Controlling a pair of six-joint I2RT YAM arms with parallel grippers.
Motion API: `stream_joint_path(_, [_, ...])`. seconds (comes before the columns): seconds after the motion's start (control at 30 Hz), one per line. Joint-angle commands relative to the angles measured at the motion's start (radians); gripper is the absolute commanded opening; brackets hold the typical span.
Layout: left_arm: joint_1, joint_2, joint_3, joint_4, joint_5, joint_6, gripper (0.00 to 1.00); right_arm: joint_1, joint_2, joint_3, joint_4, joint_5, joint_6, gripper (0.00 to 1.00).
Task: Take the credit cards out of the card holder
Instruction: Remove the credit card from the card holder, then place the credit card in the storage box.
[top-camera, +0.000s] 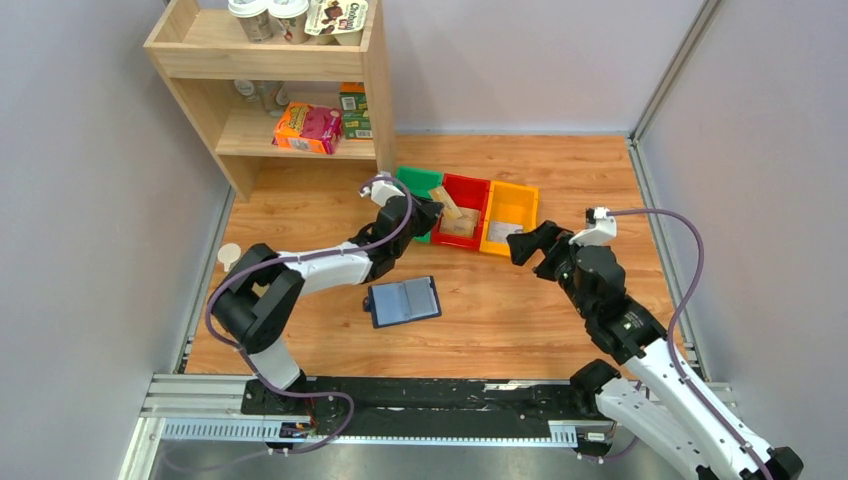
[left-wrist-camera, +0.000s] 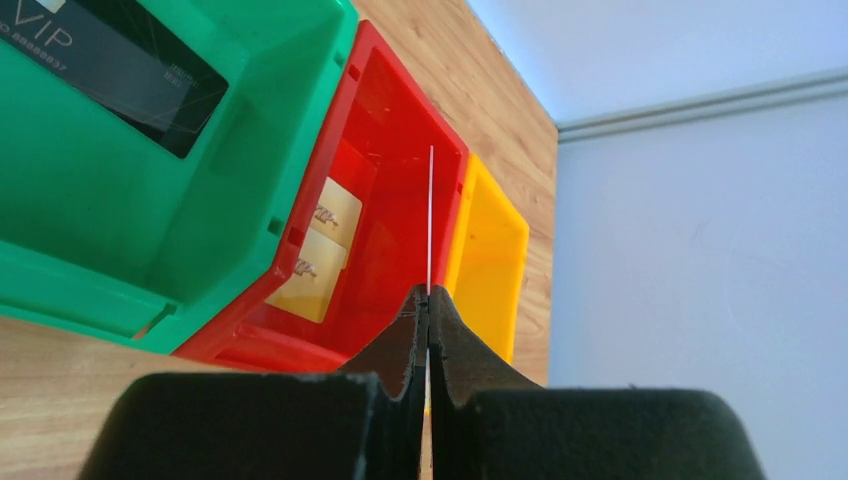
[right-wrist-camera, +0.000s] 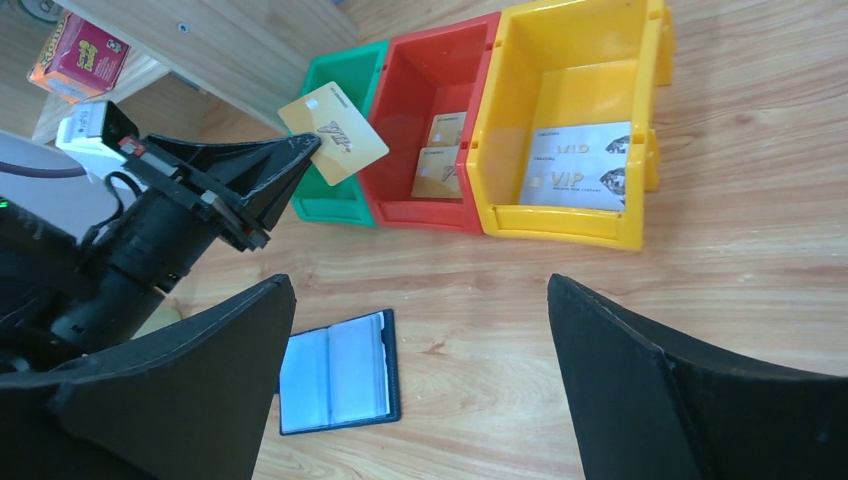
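The left gripper (top-camera: 430, 214) is clenched on a tan-gold card (right-wrist-camera: 335, 145), pinching it by one edge. It holds the card in the air over the near left corner of the red bin (top-camera: 468, 180), where that bin meets the green bin (top-camera: 415, 178). In the left wrist view the held card shows edge-on as a thin pale line rising from the closed fingertips above the red bin's floor.

Two more gold cards (right-wrist-camera: 440, 155) lie overlapping on the floor of the red bin. The green bin touches the red bin's left wall and holds a black card (left-wrist-camera: 110, 70) printed VIP. The yellow bin (top-camera: 515, 190) touches the red bin's right wall and holds silver-grey cards (right-wrist-camera: 580, 165) lying flat.

The card holder (top-camera: 404, 301) lies open and flat on the desk (top-camera: 500, 320), nearer the arm bases than the red bin and a little to its left, well apart from it, with its pale blue-grey pockets facing up.

The right gripper (top-camera: 525, 243) is released, its jaws spread wide and holding nothing. It hovers above the desk in front of the yellow bin
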Motion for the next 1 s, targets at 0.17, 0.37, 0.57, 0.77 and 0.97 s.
stream_joint_path(0.17, [-0.045, 0.176, 0.198, -0.111, -0.184, -0.244, 0.00, -0.010, -0.102, 0.010, -0.084, 0.105, -0.042, 1.00])
stream_joint_path(0.37, [-0.068, 0.263, 0.329, -0.251, -0.281, -0.333, 0.00, -0.012, -0.142, 0.027, -0.114, 0.153, -0.095, 1.00])
stream_joint_path(0.57, [-0.083, 0.352, 0.433, -0.305, -0.276, -0.441, 0.00, -0.015, -0.143, 0.036, -0.125, 0.180, -0.129, 1.00])
stream_joint_path(0.77, [-0.086, 0.400, 0.490, -0.380, -0.287, -0.516, 0.00, -0.021, -0.146, 0.040, -0.131, 0.196, -0.164, 1.00])
stream_joint_path(0.97, [-0.086, 0.449, 0.522, -0.380, -0.255, -0.579, 0.06, -0.029, -0.142, 0.038, -0.133, 0.193, -0.173, 1.00])
